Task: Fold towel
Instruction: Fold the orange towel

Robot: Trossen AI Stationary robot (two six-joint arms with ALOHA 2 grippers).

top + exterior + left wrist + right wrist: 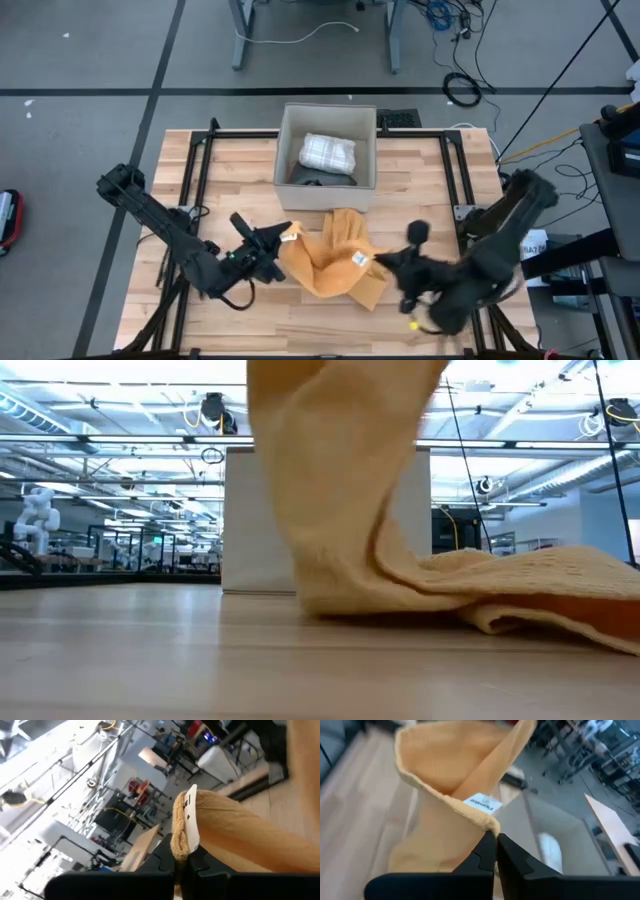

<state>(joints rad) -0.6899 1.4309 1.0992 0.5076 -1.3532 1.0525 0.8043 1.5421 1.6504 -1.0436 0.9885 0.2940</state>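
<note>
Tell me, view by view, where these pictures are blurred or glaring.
High view: right arm smeared by motion. Low view: towel soft up close, ceiling lights glaring. Left wrist view: bright glare in one corner. Right wrist view: box behind the towel is blurred.

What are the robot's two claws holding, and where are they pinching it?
Both hold the orange towel. The left gripper pinches a corner by a white tag; the right gripper pinches the hem at another corner beside its label.
</note>
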